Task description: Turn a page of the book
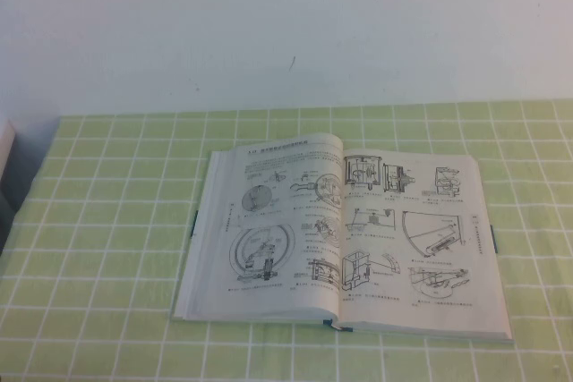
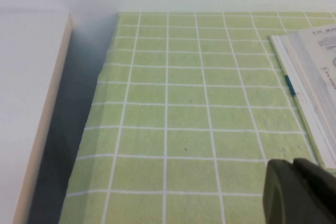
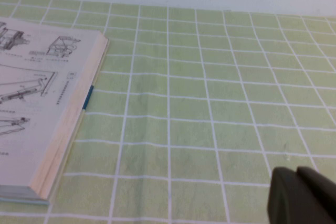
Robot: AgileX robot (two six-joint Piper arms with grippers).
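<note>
The book (image 1: 345,239) lies open and flat near the middle of the table, spine running away from the robot, its greyish-white pages covered in black mechanical line drawings and small text. The left-hand page carries round diagrams with a heading line across its top; the right-hand page (image 1: 416,234) shows small machine sketches, one of them a quarter-circle shape. That page lies flat on the stack beneath it — no leaf is lifted. Short dark teal marks of the cover show at the outer edge on each side and at the foot of the spine.

Under the book is a light green tablecloth (image 1: 107,248) with a grid of white lines, covering the table up to a plain white wall (image 1: 269,24) at the back. At the far left of the table the cloth ends beside a dark gap and a pale board (image 2: 31,119).

Neither arm appears in the high view. The left gripper (image 2: 302,192) shows only in its own wrist view as a dark tip low over the cloth, well to the left of the book and apart from it; its two finger ends sit pressed together with only a seam between them. The right gripper (image 3: 304,198) shows likewise in its wrist view, hanging over bare cloth off the book's right edge — its fingers are closed on nothing.
</note>
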